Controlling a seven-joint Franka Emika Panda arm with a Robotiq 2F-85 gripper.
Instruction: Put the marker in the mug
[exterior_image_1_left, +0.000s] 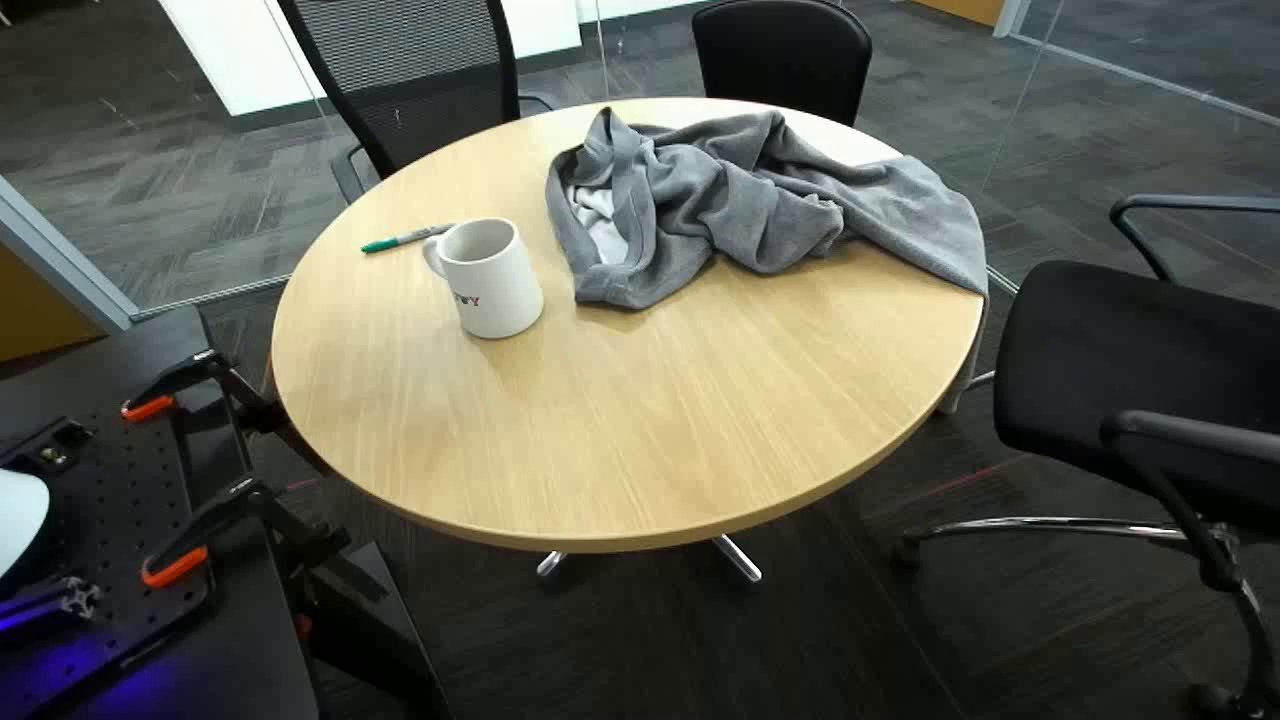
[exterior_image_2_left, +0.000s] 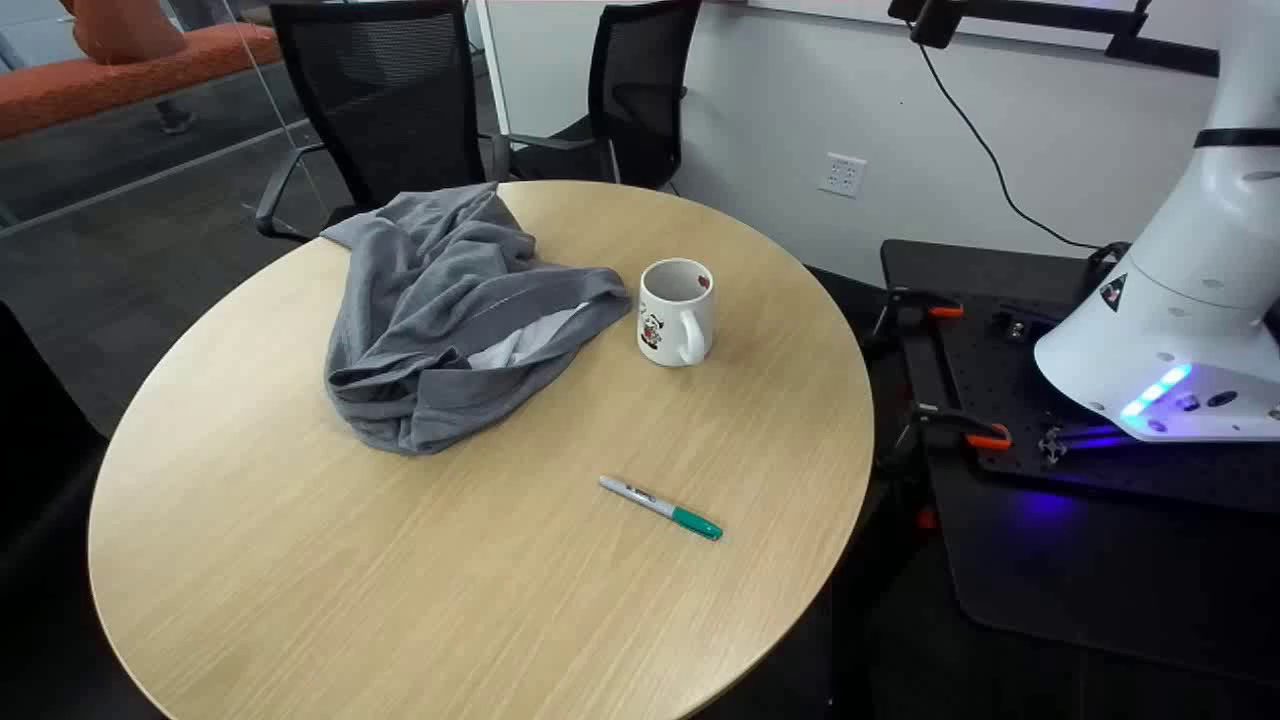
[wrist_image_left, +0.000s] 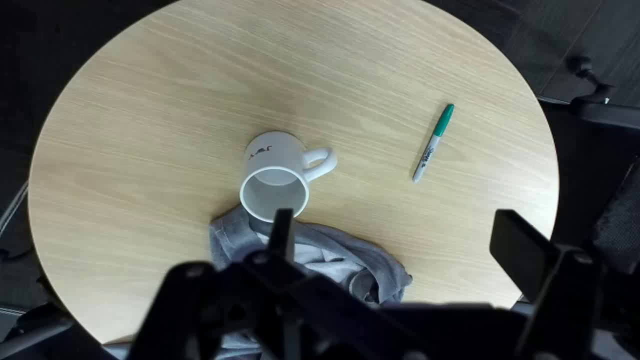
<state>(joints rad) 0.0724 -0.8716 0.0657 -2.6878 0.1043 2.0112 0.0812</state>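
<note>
The marker (wrist_image_left: 432, 143) lies on the worktop (wrist_image_left: 150, 125), off the handle side of the mug (wrist_image_left: 275, 172) and apart from it, so I take the step in hand to be the reach. The jaws stand wide, holding nothing. The next move, I'd say, calls for coming over beyond the mug's handle, squaring across the slim barrel and dropping low to pinch it.

The grey garment (wrist_image_left: 345, 256), near the mug, is partly covered by the jaws in the wrist view. I can't make the jaws out in either exterior view, and in both the white arm (exterior_image_2_left: 1165, 310) is cut off at the edge.
</note>
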